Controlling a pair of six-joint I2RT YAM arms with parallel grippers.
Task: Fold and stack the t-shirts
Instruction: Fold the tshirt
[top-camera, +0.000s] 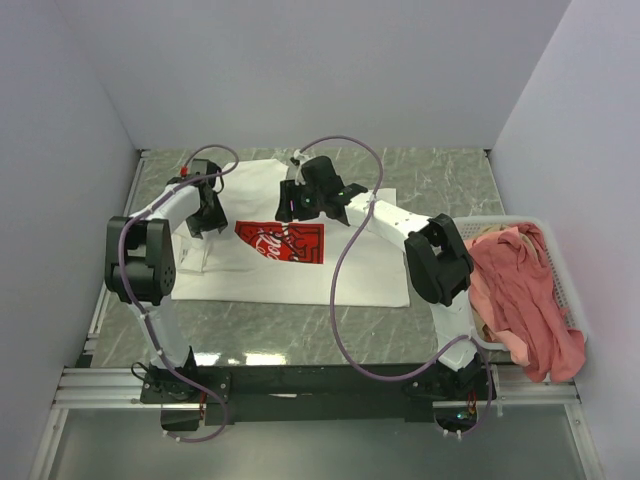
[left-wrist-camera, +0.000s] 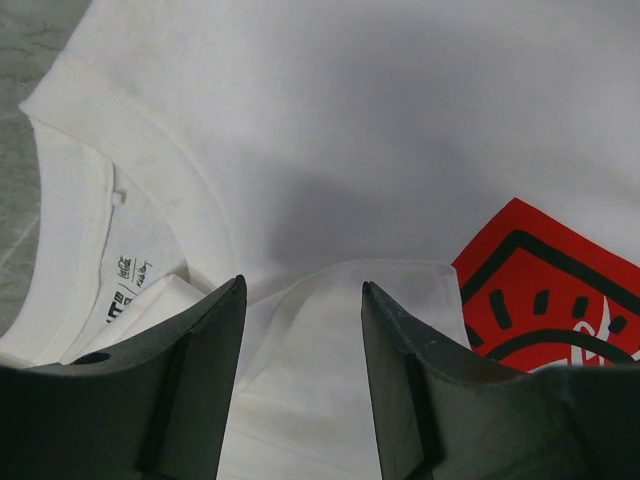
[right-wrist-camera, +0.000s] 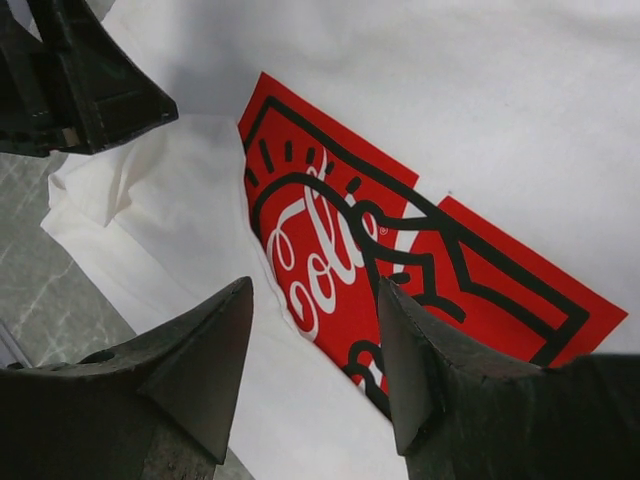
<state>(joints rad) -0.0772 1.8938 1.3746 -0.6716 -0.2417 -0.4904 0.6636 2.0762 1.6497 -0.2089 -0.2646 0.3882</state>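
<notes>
Left gripper (left-wrist-camera: 300, 330): jaws spread, pinching nothing. It hangs low over the cloth, with a folded-in sleeve flap (left-wrist-camera: 345, 300) lying in the gap between the fingers (left-wrist-camera: 185, 390).
Just beside the left gripper: the collar (left-wrist-camera: 70, 170), label side up, on its outer side. The shirt's neck end belongs to this arm.
Right gripper (right-wrist-camera: 315, 340): also spread wide and empty. It hovers above the red print (right-wrist-camera: 400, 250), a little farther back on the table than the left one.
Task's thing: the white t-shirt (top-camera: 350, 275) lies flat on the table (top-camera: 300, 335), under both grippers.
Long axis: by my reading it runs across the table, with the collar toward the left arm and the hem toward the basket side.
Which arm is nearer: left for the collar and sleeve, right for the chest. The hem end is well apart from both, though the right arm's side is closer to it.
Next move, as I judge it: a fold along that axis needs each hand to drop to an edge. Neither is on one yet.
Waiting: the salmon-pink shirts (top-camera: 520, 290) are heaped in the basket (top-camera: 562, 262), by the right arm.
</notes>
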